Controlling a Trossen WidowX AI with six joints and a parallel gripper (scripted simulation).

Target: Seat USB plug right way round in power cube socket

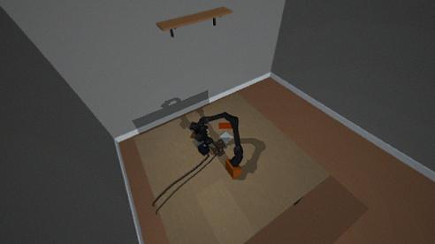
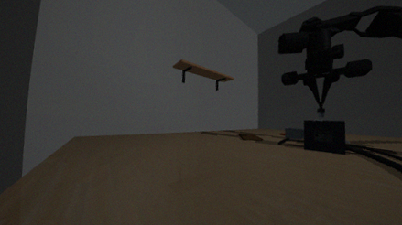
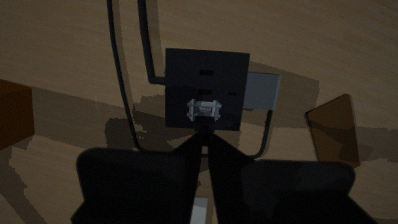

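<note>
The dark power cube [image 1: 203, 148] [image 2: 336, 139] [image 3: 180, 65] stands on the table with slots in its top. A silvery, bracket-like piece [image 3: 204, 110] is at the near socket in the wrist view. My gripper [image 2: 321, 109] [image 3: 205, 139] is above that side of the cube, pointing down, shut on the small dark body of the USB plug [image 2: 320, 111] [image 3: 204, 124]. In the exterior view a pale metal part shows between the fingertips and the cube's top. Whether the plug's tip is still inside the socket, and which way round it is, I cannot tell.
A grey-blue box [image 2: 293, 133] [image 3: 262, 91] sits beside the cube, and a brown wedge [image 2: 250, 137] [image 3: 335, 131] beyond it. Two dark cables [image 1: 176, 180] run from the cube area. An orange block [image 1: 233, 169] [image 3: 15, 115], a white piece [image 1: 225, 137] [image 3: 198, 210] and a red-orange piece [image 1: 225, 125] are nearby.
</note>
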